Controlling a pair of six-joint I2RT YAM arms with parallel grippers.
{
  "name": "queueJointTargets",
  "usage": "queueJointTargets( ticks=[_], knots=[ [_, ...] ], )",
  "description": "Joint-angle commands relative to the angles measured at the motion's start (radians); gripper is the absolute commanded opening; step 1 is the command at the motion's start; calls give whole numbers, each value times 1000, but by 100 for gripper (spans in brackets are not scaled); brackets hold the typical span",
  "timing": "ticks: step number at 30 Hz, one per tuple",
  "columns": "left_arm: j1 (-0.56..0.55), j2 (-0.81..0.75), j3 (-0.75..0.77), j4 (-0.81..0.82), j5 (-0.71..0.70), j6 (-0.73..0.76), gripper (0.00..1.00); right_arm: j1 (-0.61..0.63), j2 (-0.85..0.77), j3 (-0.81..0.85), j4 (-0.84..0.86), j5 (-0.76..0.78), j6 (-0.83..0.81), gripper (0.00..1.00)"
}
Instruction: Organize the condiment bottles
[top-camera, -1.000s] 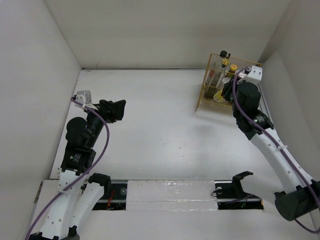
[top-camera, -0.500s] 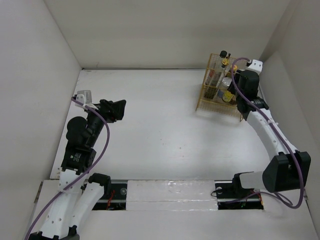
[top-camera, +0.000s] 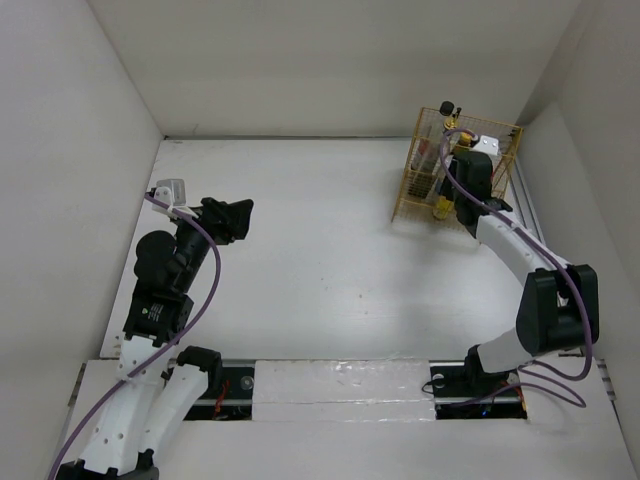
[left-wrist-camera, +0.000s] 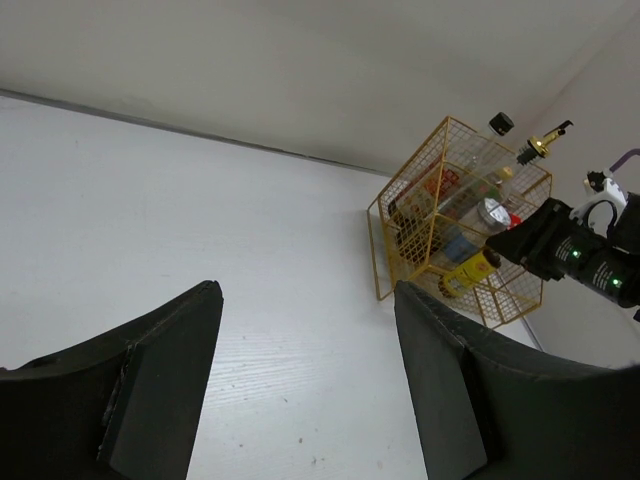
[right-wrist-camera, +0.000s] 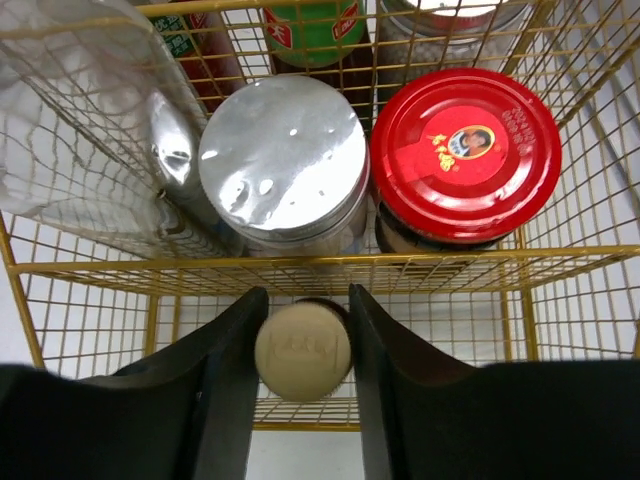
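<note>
My right gripper points down into the yellow wire basket and is opening around the pale yellow cap of a condiment bottle in the basket's near row. Just beyond stand a silver-capped shaker, a red-lidded dark jar and a tall clear bottle. From above, the basket sits at the table's far right corner, with the right gripper over it. My left gripper hovers open and holds nothing at the left side, far from the basket.
White walls close in the table on three sides, and the basket stands near the right wall. A green-labelled bottle stands in the basket's back row. One spouted bottle top and one plain black cap rise above the basket rim.
The right arm has folded in and its gripper has dropped lower at the basket, bringing the yellow-capped bottle down inside. The left arm has not moved.
</note>
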Motion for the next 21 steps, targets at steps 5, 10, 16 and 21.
queueJointTargets(
  ticks=[5,10,16,21],
  knots=[
    [-6,-1,4,47,25,-3,66,18,-24,-16,82,40,15,68],
    [-6,-1,4,47,25,-3,71,27,-105,-16,82,49,15,83],
    [-6,-1,4,56,43,-3,90,92,-288,-16,73,50,-16,100],
    [-6,8,4,56,78,-3,100,188,-460,-29,136,-167,-86,100]
  ],
)
